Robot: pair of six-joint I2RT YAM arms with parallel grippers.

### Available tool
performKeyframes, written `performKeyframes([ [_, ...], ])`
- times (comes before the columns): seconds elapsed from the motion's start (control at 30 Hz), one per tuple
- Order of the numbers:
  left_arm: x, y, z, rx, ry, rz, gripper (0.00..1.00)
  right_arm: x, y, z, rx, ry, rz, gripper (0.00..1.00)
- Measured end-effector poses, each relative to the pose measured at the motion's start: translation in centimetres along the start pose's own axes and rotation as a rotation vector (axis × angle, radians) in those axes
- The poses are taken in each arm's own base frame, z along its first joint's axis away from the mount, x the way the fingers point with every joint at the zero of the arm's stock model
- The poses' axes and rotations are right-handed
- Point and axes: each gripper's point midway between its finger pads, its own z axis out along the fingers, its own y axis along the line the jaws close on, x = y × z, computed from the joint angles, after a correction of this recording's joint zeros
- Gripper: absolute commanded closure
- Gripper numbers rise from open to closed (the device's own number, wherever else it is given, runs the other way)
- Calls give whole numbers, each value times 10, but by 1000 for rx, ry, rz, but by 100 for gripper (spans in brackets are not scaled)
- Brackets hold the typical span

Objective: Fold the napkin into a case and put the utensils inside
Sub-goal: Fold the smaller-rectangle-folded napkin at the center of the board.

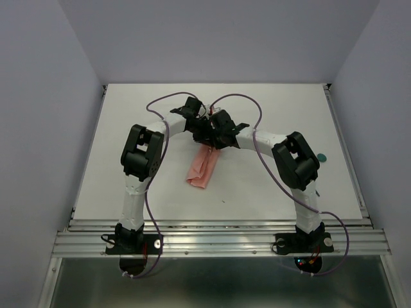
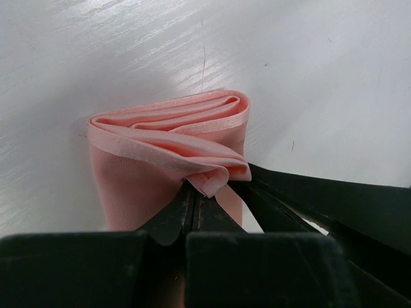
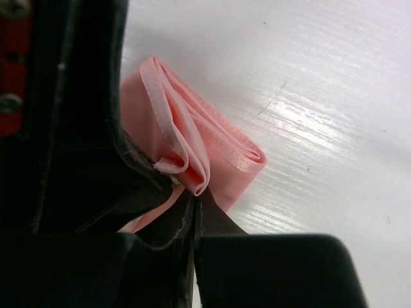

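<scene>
From above, the salmon-pink cloth napkin (image 1: 201,168) lies on the white table (image 1: 270,192) as a narrow strip, with both arms at its far end. Left wrist: my left gripper (image 2: 192,196) pinches its layered hem. Right wrist: my right gripper (image 3: 193,202) clamps that end too. It looks soft and floppy, so I'd grip the stacked hems.

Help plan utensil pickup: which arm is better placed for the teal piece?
Likely right: small dark-teal plastic piece lies beside the right arm; left claw and right claw both pinch the salmon-pink cloth.
</scene>
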Motion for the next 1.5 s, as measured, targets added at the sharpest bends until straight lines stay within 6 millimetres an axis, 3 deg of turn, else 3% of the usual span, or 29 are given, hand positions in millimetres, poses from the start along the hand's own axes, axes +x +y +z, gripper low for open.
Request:
performKeyframes([
  [0.5,-4,-1,-16,-4,-10,45,100,-6,4,2,-30,-17,141,99],
  [0.97,16,14,-15,-45,40,50,100,-4,-2,4,-85,-23,325,99],
  [1.5,20,20,-19,-78,63,53,100,-8,6,-2,-141,-35,413,99],
])
